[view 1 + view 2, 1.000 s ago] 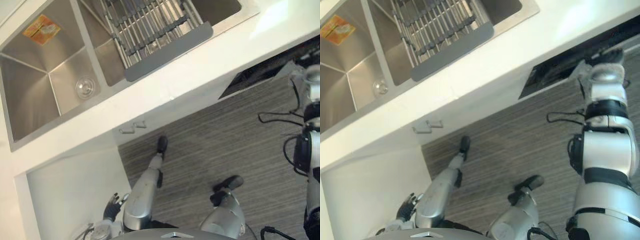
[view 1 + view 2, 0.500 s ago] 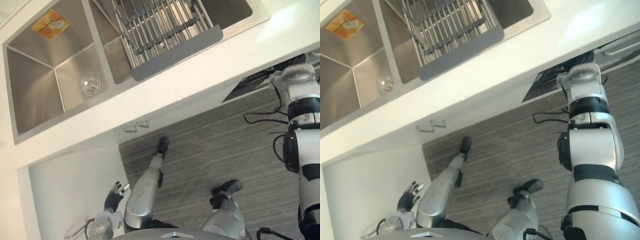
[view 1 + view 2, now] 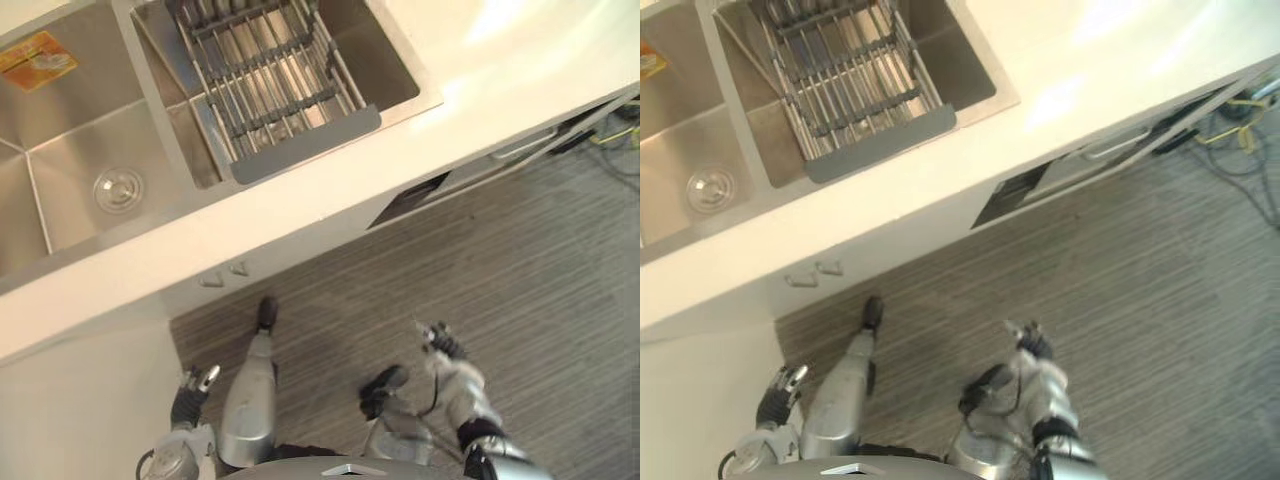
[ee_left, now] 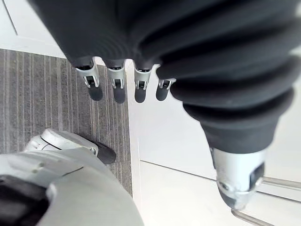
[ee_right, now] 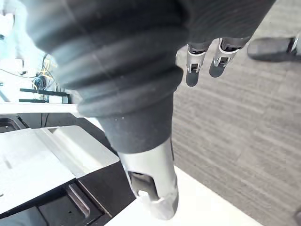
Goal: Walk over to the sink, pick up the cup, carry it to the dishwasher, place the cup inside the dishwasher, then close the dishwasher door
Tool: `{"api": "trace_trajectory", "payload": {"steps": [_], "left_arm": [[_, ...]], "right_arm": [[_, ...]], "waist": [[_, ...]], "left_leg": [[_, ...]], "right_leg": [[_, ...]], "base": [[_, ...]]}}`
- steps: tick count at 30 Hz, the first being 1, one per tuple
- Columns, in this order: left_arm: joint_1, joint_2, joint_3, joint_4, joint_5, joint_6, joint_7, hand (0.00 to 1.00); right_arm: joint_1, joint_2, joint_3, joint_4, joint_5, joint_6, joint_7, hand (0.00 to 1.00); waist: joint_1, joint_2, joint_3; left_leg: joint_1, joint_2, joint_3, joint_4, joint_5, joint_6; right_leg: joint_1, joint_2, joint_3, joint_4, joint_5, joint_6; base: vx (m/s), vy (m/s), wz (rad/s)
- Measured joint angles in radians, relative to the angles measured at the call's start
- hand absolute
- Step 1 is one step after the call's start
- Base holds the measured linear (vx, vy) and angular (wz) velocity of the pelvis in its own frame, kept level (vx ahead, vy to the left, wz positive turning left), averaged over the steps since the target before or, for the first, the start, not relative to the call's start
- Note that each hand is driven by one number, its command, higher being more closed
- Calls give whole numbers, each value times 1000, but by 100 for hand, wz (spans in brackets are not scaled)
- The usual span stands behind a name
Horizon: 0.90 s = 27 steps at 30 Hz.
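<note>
Right wrist view: straight-fingered right hand (image 5: 123, 59)

We look steeply down from the head through both eyes, which share the sink (image 3: 70, 130) and the striped floor (image 3: 520, 260) in front of it, while wrist cameras peer closely past the left hand (image 4: 119, 92) and right hand (image 5: 193, 75) at that floor.

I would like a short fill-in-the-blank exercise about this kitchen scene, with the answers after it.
The metal rack sits in the ___ basin of the sink. The sticker in the other basin is ___. The left hand and the right hand hang open and hold ___.
Answers: right; orange; nothing.
</note>
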Motion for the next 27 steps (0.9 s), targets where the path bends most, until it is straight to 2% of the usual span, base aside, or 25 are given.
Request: {"api": "trace_trajectory", "payload": {"steps": [2, 3, 4, 5, 6, 7, 8, 9, 10, 11, 12, 13, 14, 15, 16, 17, 18, 19, 20, 21, 22, 23, 24, 26, 27], "left_arm": [[-1, 31, 4, 27, 38, 4, 14, 0], [-1, 36, 4, 36, 52, 9, 18, 0], [4, 52, 5, 51, 82, 22, 29, 0], [6, 58, 4, 57, 93, 26, 34, 0], [14, 68, 3, 61, 111, 36, 46, 0], [18, 72, 3, 66, 115, 39, 50, 0], [20, 76, 0, 80, 126, 51, 62, 0], [17, 84, -4, 86, 126, 59, 71, 0], [14, 86, -4, 87, 126, 62, 77, 0], [11, 87, -3, 89, 126, 73, 87, 0], [1, 94, -5, 99, 126, 89, 89, 0], [-2, 100, -6, 104, 127, 97, 89, 0], [-6, 106, -4, 118, 128, 107, 88, 0], [-8, 114, 2, 128, 129, 118, 88, 0], [-9, 112, 9, 137, 129, 121, 90, 0], [-10, 95, 22, 137, 130, 127, 89, 0], [-11, 76, 37, 137, 130, 135, 87, 0], [-8, 68, 46, 137, 131, 136, 87, 0], [-5, 53, 57, 140, 132, 138, 87, 0], [1, 43, 79, 144, 137, 137, 87, 0], [2, 41, 90, 148, 136, 137, 88, 0], [3, 45, 104, 159, 137, 135, 86, 0], [0, 42, 114, 176, 138, 134, 86, 0], [3, 23, 116, 199, 138, 131, 86, 0], [3, 19, 115, 203, 138, 131, 84, 0]], "right_arm": [[38, 32, -24, 65, -59, -17, -2, 0], [47, 38, -35, 74, -66, -13, -2, 0], [79, 48, -52, 99, -96, -4, -3, 0], [93, 53, -56, 108, -99, 5, -3, 0], [118, 62, -75, 111, -117, 20, -4, 0], [129, 69, -83, 111, -133, 26, -4, 0], [150, 89, -98, 111, -161, 30, -4, 0], [165, 108, -108, 112, -188, 30, -3, 0], [169, 118, -108, 112, -202, 29, -3, 0], [171, 135, -107, 110, -230, 22, -3, 0], [173, 148, -105, 110, -265, 7, -4, 0], [172, 153, -104, 109, -280, 0, -4, 0], [173, 159, -105, 108, -301, -18, -9, 0], [181, 170, -107, 108, -319, -30, -15, 0], [189, 170, -109, 107, -325, -36, -15, 0], [197, 158, -112, 104, -334, -42, -15, 0], [208, 162, -120, 100, -337, -41, -15, 0], [211, 168, -122, 100, -346, -41, -15, 0], [214, 180, -122, 99, -372, -43, -14, 0], [216, 196, -118, 97, -395, -46, -12, 0], [216, 199, -112, 95, -409, -50, -12, 0], [215, 203, -94, 94, -421, -61, -11, 0], [216, 200, -86, 95, -444, -73, -10, 0], [226, 188, -86, 95, -482, -78, -8, 0], [226, 182, -85, 95, -494, -81, -3, 0]], "waist": [[-8, -45, -30], [-14, -53, -34], [-29, -76, -58], [-33, -88, -69], [-34, -104, -82], [-37, -113, -88], [-49, -125, -96], [-72, -130, -100], [-75, -133, -102], [-77, -137, -110], [-91, -147, -120], [-91, -154, -124], [-92, -179, -141], [-91, -190, -150], [-94, -198, -156], [-105, -175, -158], [-109, -151, -168], [-107, -142, -173], [-97, -114, -181], [-91, -107, -202], [-88, -111, -205], [-84, -127, -217], [-87, -125, -222], [-89, -89, -248], [-90, -86, -254]], "left_leg": [[28, -7, -2, 0, -20, 6], [40, -11, -4, -1, -23, 8], [58, -22, -5, -2, -25, 12], [61, -31, -5, 11, -25, 12], [64, -49, -6, 44, -57, 27], [77, -56, -7, 41, -68, 37], [112, -70, -17, 15, -69, 42], [135, -77, -50, -7, -62, 51], [143, -75, -63, -8, -61, 52], [149, -68, -74, -8, -66, 49], [148, -73, -97, -8, -68, 45], [148, -79, -102, -8, -68, 42], [149, -94, -111, -8, -66, 38], [153, -114, -101, 0, -78, 50], [144, -129, -62, 33, -85, 63], [118, -141, -23, 121, -132, 89], [136, -130, -60, 122, -139, 89], [155, -119, -72, 110, -137, 90], [194, -83, -86, 80, -130, 90], [222, -69, -96, 52, -126, 86], [239, -69, -97, 39, -124, 86], [269, -84, -95, 8, -116, 84], [291, -101, -99, -9, -114, 84], [294, -98, -93, -9, -118, 83], [296, -98, -91, -9, -120, 81]], "right_leg": [[20, 0, 31, 14, -35, -13], [29, 0, 47, 26, -57, -28], [35, -16, 68, 67, -114, -103], [34, -30, 74, 87, -132, -149], [44, -37, 89, 123, -167, -250], [46, -32, 126, 132, -193, -286], [51, 2, 242, 133, -240, -294], [67, 54, 329, 130, -255, -284], [72, 84, 361, 121, -272, -275], [82, 141, 445, 82, -306, -242], [106, 178, 514, 44, -327, -180], [110, 184, 538, 37, -326, -144], [118, 181, 567, 34, -302, -82], [132, 158, 556, 35, -292, -12], [149, 143, 541, 37, -288, -5], [163, 147, 542, 76, -277, 8], [165, 166, 559, 128, -244, -12], [168, 178, 569, 148, -225, -31], [160, 208, 598, 197, -213, -61], [165, 238, 628, 141, -258, -81], [171, 247, 634, 101, -265, -83], [167, 256, 652, 42, -221, -97], [176, 246, 631, 45, -228, -91], [179, 249, 634, 25, -228, -91], [189, 249, 632, 9, -229, -90]], "base": [[-40, -39, 8], [-54, -45, 43], [-36, -18, 47], [8, 5, 50], [57, 19, 25], [80, 8, 37], [85, -22, 61], [79, -40, 69], [70, -83, 57], [61, -128, 49], [66, -134, 45], [79, -127, 51], [129, -81, 40], [113, -55, 46], [228, 15, 65], [194, 49, 82], [217, 53, 82], [137, 29, 58], [126, -8, 36], [130, -23, 24], [82, -74, 13], [60, -121, 10], [39, -129, 7], [0, -66, -5], [-18, -17, -10]]}}
